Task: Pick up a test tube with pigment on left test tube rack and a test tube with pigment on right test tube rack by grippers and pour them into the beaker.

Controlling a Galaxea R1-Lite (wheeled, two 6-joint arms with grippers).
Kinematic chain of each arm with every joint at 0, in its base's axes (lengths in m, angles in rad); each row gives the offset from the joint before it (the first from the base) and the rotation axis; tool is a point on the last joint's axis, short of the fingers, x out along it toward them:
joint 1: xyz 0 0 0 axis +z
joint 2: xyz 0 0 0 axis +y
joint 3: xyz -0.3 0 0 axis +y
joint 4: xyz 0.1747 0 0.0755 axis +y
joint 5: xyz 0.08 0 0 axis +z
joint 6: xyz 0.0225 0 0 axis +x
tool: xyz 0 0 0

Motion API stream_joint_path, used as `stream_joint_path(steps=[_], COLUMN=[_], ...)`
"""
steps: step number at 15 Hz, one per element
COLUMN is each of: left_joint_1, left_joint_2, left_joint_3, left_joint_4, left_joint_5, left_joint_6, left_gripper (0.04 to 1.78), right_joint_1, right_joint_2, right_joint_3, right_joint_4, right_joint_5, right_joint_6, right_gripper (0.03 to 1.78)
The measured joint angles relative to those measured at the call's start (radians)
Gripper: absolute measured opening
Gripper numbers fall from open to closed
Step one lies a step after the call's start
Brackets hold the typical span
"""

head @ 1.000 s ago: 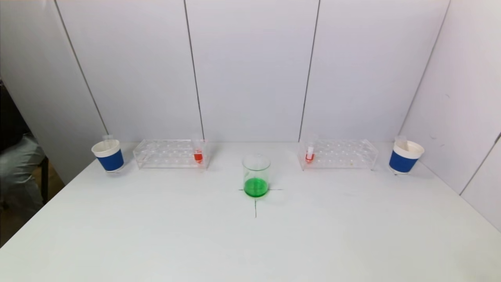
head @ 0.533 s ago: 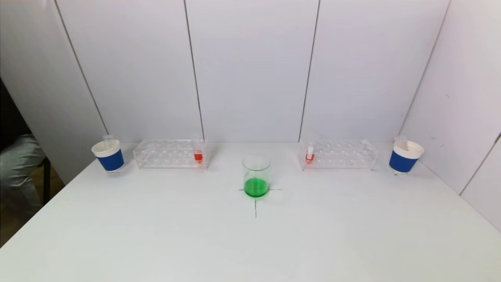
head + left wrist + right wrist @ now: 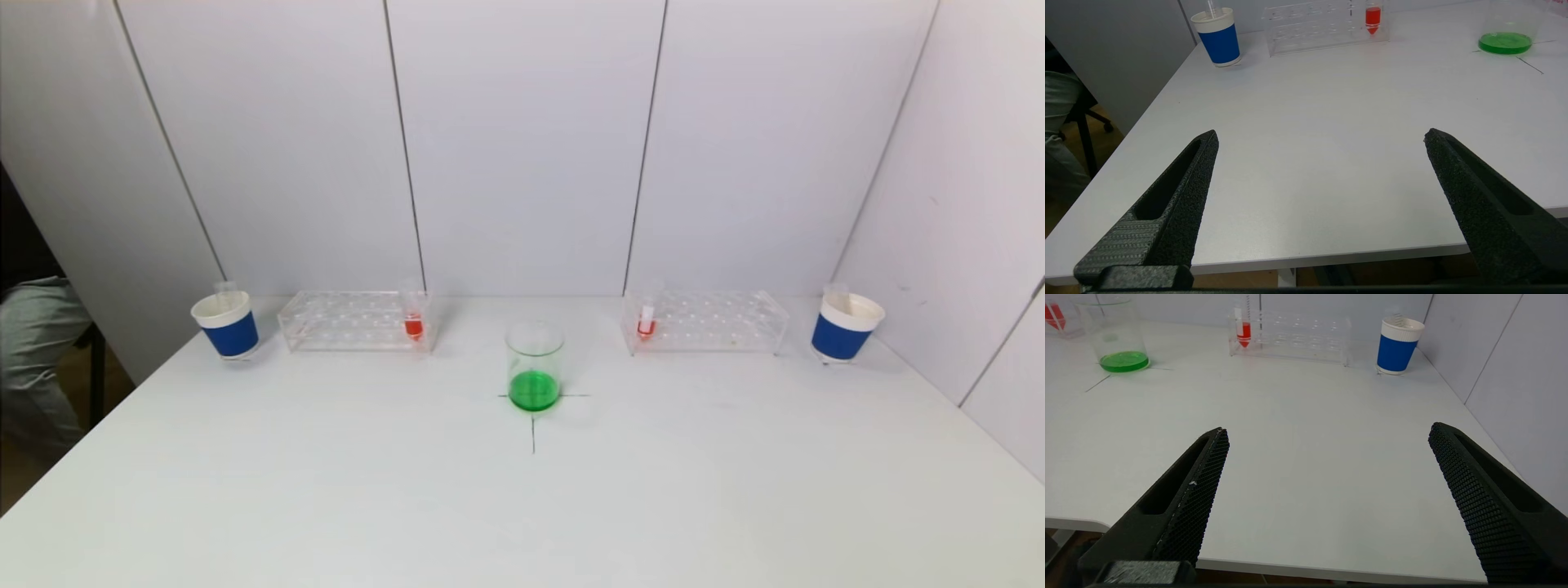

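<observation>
Clear plastic makes both racks hard to read: the left test tube rack (image 3: 356, 320) and the right test tube rack (image 3: 706, 322) stand along the far edge of the white surface (image 3: 522, 506), their empty holes barely visible. Each holds one upright tube of red pigment at its inner end, the left test tube (image 3: 413, 314) and the right test tube (image 3: 647, 317). Between the racks and nearer stands the beaker (image 3: 535, 367), with green liquid at its bottom, on a drawn cross. A blue-banded left cup (image 3: 226, 324) and right cup (image 3: 846, 327) stand outside the racks.

Neither arm shows in the head view. Only the wrist views show them: the left gripper (image 3: 1321, 136) and right gripper (image 3: 1327, 430) hang spread wide and empty over the near edge, well apart from the racks. A seated person's leg (image 3: 33, 343) is cut off at far left.
</observation>
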Motion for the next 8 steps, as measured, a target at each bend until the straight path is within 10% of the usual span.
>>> stream_joint_path(steps=[8], left_joint_1=[0.0], left_joint_2=[0.0], left_joint_3=[0.0], left_joint_4=[0.0], left_joint_5=[0.0], left_joint_6=[0.0], left_gripper=[1.76], right_joint_1=[0.0], right_joint_2=[0.0], right_joint_3=[0.005], right_joint_4=[-0.012], right_joint_5=[-0.002], right_joint_6=[0.002], right_gripper=[1.77])
